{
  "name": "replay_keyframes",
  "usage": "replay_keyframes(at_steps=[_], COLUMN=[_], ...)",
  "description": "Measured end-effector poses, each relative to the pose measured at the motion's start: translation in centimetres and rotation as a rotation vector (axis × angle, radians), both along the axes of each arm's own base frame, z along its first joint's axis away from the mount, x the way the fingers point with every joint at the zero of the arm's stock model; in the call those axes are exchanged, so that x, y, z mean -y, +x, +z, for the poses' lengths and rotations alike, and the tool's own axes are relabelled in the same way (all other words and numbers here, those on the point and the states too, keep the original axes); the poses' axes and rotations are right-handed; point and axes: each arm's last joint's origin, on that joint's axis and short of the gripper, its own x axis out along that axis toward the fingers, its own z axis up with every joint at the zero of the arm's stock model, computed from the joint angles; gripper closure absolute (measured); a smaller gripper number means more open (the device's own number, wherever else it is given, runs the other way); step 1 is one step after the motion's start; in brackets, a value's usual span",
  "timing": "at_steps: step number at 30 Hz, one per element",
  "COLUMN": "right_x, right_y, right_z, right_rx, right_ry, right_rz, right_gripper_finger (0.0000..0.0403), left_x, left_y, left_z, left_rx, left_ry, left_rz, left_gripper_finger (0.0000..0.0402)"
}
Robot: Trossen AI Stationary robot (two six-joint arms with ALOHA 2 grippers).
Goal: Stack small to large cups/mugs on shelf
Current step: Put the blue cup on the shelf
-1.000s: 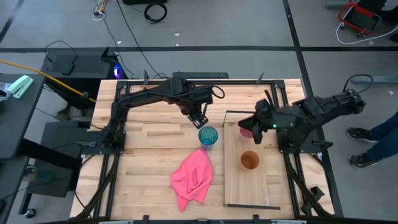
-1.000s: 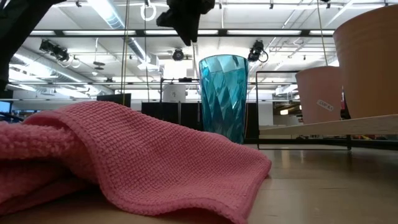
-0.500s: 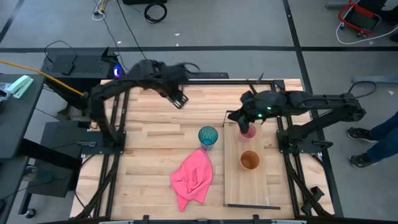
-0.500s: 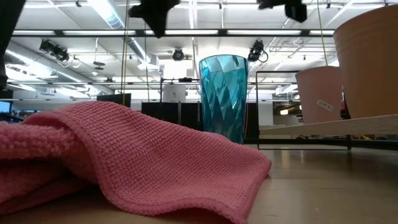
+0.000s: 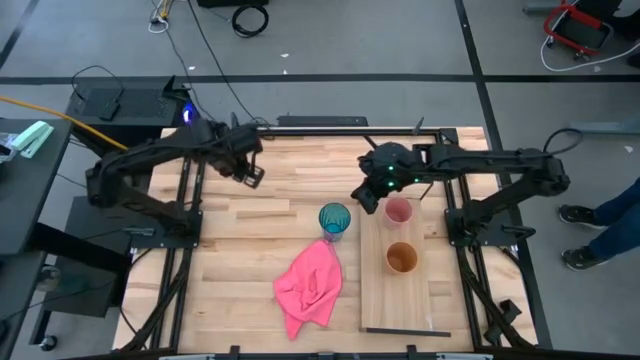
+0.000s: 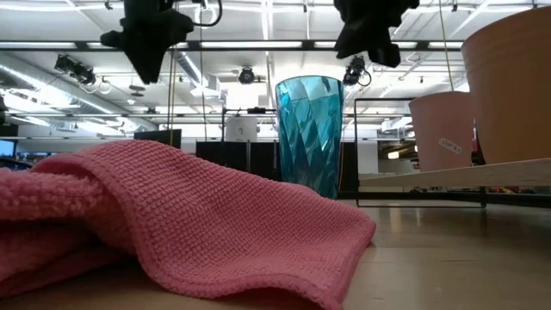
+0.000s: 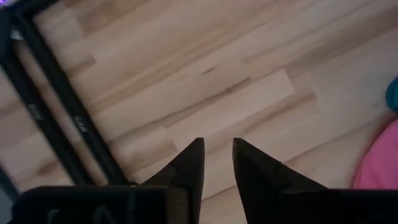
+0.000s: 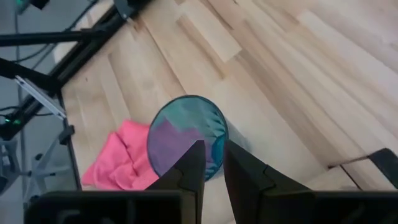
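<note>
The teal-blue cup [image 5: 334,219] stands upright on its base on the tabletop, just left of the shelf [image 5: 430,300]; it also shows in the low view [image 6: 308,129] and the right wrist view [image 8: 186,134]. The pink cup [image 5: 398,211] and the orange-brown cup [image 5: 401,258] stand upright on the shelf board. My right gripper [image 5: 365,196] hangs slightly open in the air above the table between the teal cup and the shelf's far end, touching nothing. My left gripper [image 5: 250,173] is slightly open and empty, high over the table's far left part.
A crumpled pink cloth [image 5: 310,285] lies on the table right next to the teal cup on its near side. The shelf's black wire frame [image 5: 400,180] stands at its far end. Bare tabletop [image 5: 240,240] lies left of the cup.
My left gripper has drawn away from above the teal cup, toward the table's far left. My right gripper has gone from over the pink cup toward the table's left, to a spot near the teal cup. The cups have stayed where they were.
</note>
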Motion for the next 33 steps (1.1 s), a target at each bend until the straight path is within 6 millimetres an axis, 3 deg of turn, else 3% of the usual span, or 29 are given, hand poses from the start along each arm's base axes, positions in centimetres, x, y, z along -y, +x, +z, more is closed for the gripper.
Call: replay_keyframes(at_steps=[10,16,22,33], right_x=[-0.3,-0.5,-2.0,-2.1], right_y=[0.7,0.9,1.7,1.9], right_z=[-0.3,-0.1,-2.1,-2.8], right_rx=[0.015,0.037,-0.088,-0.141], right_ry=[-0.035,0.027,-0.005,-0.03], right_rz=[0.049,-0.009,0.008,-0.024], right_gripper_finger=[0.0339,0.0339,0.0338,0.0302], left_x=[1.9,2.0,2.0,2.0], left_y=[1.1,1.5,1.6,1.8], left_z=[-4.0,-4.3,-4.2,-4.2], left_rx=[0.035,0.069,0.084,0.105], left_ry=[-0.023,-0.016,-0.012,-0.011], left_rz=[-0.045,-0.05,-0.05,-0.033], left_gripper_finger=[0.0314,0.0315,0.0311,0.0319])
